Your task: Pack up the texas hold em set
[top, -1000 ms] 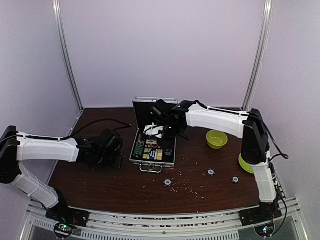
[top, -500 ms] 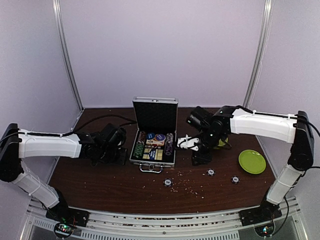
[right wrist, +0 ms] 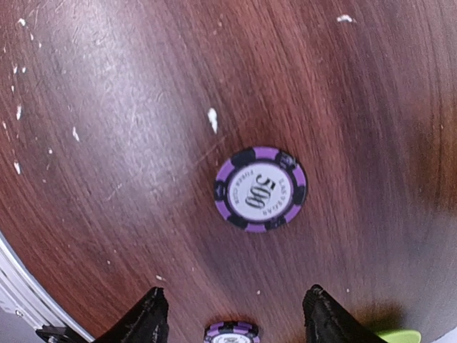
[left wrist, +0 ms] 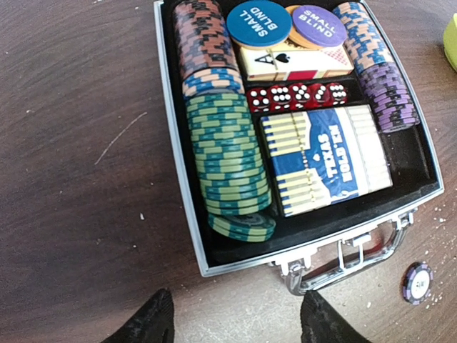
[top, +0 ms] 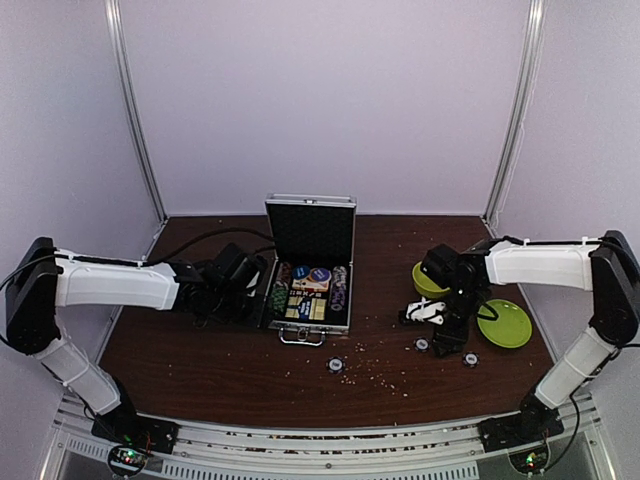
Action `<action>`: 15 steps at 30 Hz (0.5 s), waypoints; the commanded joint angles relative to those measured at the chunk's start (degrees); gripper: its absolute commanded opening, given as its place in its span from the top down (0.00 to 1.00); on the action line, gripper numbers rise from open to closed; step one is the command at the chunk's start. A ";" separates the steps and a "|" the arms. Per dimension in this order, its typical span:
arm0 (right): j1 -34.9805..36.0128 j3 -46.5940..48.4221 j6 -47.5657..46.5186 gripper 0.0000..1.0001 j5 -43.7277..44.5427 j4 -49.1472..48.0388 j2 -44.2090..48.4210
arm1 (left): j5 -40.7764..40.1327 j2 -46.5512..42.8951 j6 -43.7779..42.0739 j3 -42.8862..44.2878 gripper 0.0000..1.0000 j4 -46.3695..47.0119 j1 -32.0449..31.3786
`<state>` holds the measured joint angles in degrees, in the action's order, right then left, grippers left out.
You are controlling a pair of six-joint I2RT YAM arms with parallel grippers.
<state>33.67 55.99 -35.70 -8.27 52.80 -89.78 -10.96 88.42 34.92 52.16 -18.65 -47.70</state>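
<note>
1. Open from above: silver case (left wrist: pixel 178 179); lid (top: pixel 310 228) upright at the far side, barring entry from behind.
2. Inside, little spare room: chip stacks (left wrist: pixel 228 164), red dice (left wrist: pixel 296 95) and card box (left wrist: pixel 325 158) packed side by side; bare black lining (left wrist: pixel 410 161) only beside the card box.
3. Left of the case, bare table (left wrist: pixel 78 143) ahead of the left gripper (left wrist: pixel 232 325), fingers spread.
4. Just off the metal handle (left wrist: pixel 343 254), one loose chip (left wrist: pixel 416 280).
5. Under the right gripper (right wrist: pixel 235 314), fingers parted: purple 500 chip (right wrist: pixel 260 189) lying flat, bare wood all round; second purple chip (right wrist: pixel 230 331) at the lower edge.
6. Right side tight: lime-green bowl (top: pixel 424 283) and lime-green plate (top: pixel 505 323) flanking the right arm (top: pixel 540 262).
</note>
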 commanded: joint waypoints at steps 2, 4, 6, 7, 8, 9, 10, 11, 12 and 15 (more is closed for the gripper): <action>0.12 1.30 -2.50 0.36 -2.79 -3.80 -2.73 | 1.47 -0.38 0.03 1.08 0.38 2.48 0.20; 0.44 1.95 -2.50 0.37 -2.57 -4.97 -3.93 | 1.48 -0.68 0.26 0.62 0.38 2.41 0.17; 0.91 2.43 -2.53 0.37 -1.79 -5.97 -5.02 | 1.32 -0.91 0.45 0.36 0.38 2.25 0.15; 1.06 2.56 -2.59 0.37 -1.65 -6.41 -5.49 | 1.20 -0.91 0.44 0.31 0.38 2.08 0.20; 1.17 2.67 -2.64 0.37 -1.58 -6.83 -6.10 | 1.08 -1.02 0.52 0.31 0.39 1.97 0.16; 1.34 2.86 -2.62 0.38 -1.68 -7.07 -6.68 | 0.97 -1.02 0.56 0.27 0.39 1.96 0.12; 1.50 3.08 -2.69 0.38 -1.93 -7.09 -7.27 | 0.90 -0.99 0.64 0.23 0.39 1.96 0.15; 1.69 3.34 -2.71 0.38 -2.19 -7.09 -7.85 | 0.86 -0.90 0.66 0.28 0.39 1.96 0.15; 1.88 3.56 -2.71 0.38 -2.41 -7.05 -8.32 | 0.85 -0.75 0.71 0.36 0.39 1.96 0.15; 2.34 4.08 -2.70 0.40 -3.02 -6.95 -9.61 | 0.90 -0.39 0.78 0.61 0.39 2.01 0.16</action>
<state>35.18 58.33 -37.82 -10.31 46.52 -97.84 -10.17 88.44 35.07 52.18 -18.04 -47.70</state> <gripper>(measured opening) 0.613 0.610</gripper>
